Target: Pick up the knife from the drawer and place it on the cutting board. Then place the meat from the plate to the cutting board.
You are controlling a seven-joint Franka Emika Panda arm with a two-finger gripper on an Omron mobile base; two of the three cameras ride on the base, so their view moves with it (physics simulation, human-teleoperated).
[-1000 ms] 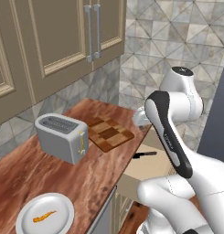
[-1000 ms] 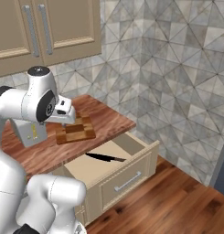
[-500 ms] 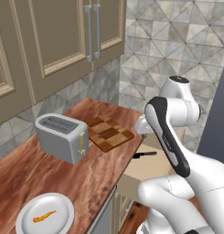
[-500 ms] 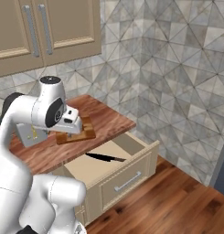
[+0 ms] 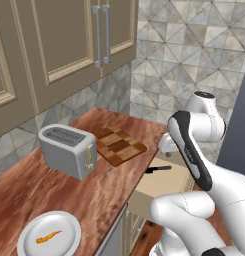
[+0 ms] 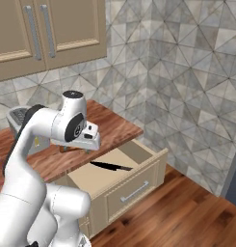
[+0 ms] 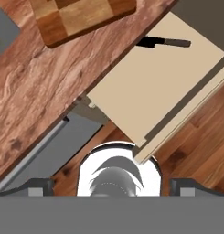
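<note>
The black knife (image 7: pixel 163 43) lies in the open tan drawer (image 7: pixel 154 87), near its back corner beside the counter edge; it is also seen from the sides (image 5: pixel 158 169) (image 6: pixel 110 167). My gripper (image 6: pixel 74 149) hangs open over the counter's edge just left of the drawer, above the knife and apart from it. Its fingertips (image 7: pixel 40 186) stand wide with nothing between them. On the counter behind it sits the checkered cutting board (image 5: pixel 119 146) (image 7: pixel 81 16), bare. The white plate (image 5: pixel 49 234) rests at the near left, and the orange meat (image 5: pixel 48 236) lies on it.
A silver toaster (image 5: pixel 69 150) stands between the plate and the board. A grey dishwasher panel (image 7: pixel 54 146) sits under the counter beside the drawer. Beige upper cabinets (image 5: pixel 79 45) hang above, and the wood floor (image 6: pixel 187 212) lies in front of the drawer front (image 6: pixel 134 190).
My hand has moved down and away from above the cutting board toward the open drawer. The knife, board, plate and meat have stayed put, and the jaws remain open.
</note>
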